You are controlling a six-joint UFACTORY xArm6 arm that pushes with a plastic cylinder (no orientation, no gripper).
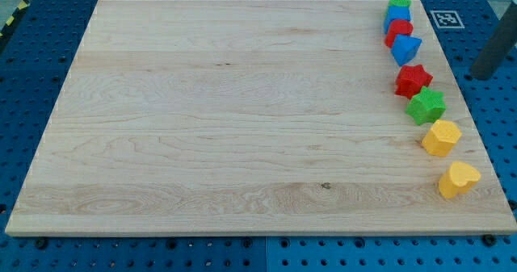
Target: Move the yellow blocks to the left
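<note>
Two yellow blocks lie near the board's right edge: a yellow hexagon and, below it, a yellow heart. Above them a column runs up the right edge: a green star, a red star, a blue triangle, a red block, a blue block and a green block. My dark rod enters from the view's right, and my tip sits off the board's right side, right of the red star and touching no block.
The wooden board rests on a blue perforated table. A black-and-white marker tag lies at the board's top right corner.
</note>
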